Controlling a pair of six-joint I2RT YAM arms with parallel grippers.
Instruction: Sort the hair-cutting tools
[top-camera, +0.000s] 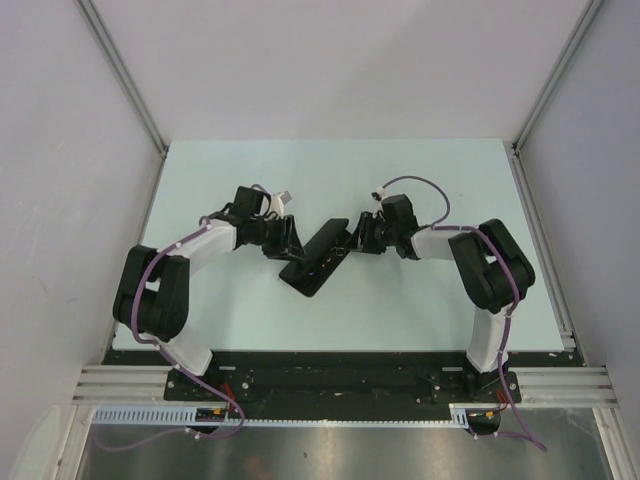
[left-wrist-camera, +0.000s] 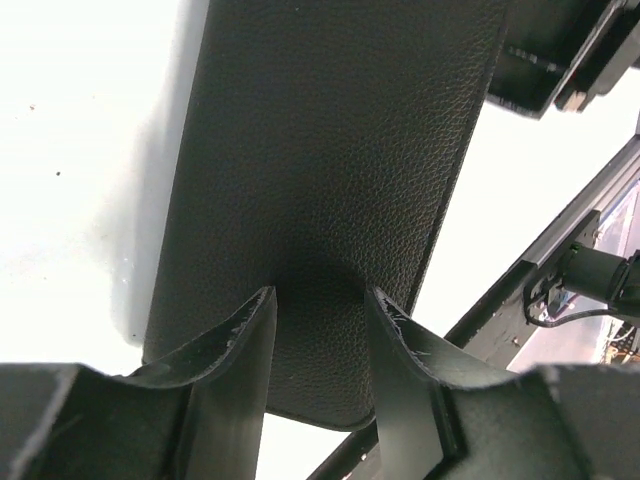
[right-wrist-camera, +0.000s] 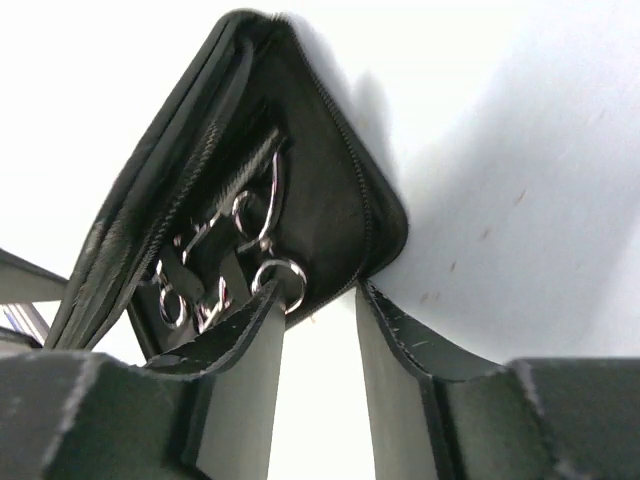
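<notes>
**Scissors strapped inside a half-open case at table centre**

Two slim silver scissors (right-wrist-camera: 262, 230) sit inside the black case (top-camera: 318, 262). Their polished ring handles gleam, and dark straps hold them against the lining. The case gapes like a clamshell, with a zip track running along its rounded edge. Its outer skin is pebbled and leather-like. It lies in the middle of the pale green table (top-camera: 430, 190), its length running from 1 to 7 o'clock. The left gripper (left-wrist-camera: 320, 292) is at the case's 10 o'clock, fingers spread over the flat outer face and pinching nothing. The right gripper (right-wrist-camera: 318, 292) is at its 2 o'clock, fingers parted at the open corner, with the nearest ring just beside one fingertip.
</notes>
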